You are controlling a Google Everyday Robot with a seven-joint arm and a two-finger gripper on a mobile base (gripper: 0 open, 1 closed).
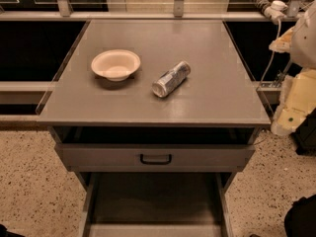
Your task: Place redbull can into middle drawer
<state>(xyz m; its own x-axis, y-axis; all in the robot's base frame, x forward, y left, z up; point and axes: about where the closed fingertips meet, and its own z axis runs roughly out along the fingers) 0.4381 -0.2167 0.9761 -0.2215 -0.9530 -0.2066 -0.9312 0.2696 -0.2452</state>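
The redbull can [171,79] lies on its side on the grey cabinet top [207,43], right of centre, with its shiny round end towards me. The middle drawer [153,199] is pulled open at the bottom of the view; its dark grey floor is bare and thin grey walls stand on both sides. My gripper [290,116] is at the right edge of the view with the cream-white arm parts, beside the cabinet's right front corner. It is well to the right of the can and touches nothing.
A cream-white round bowl [116,64] stands on the cabinet top, left of the can. A shut grey drawer front with a black handle [155,159] sits above the open drawer. Cables and a white fitting [271,6] hang at the back right. Speckled floor lies on both sides.
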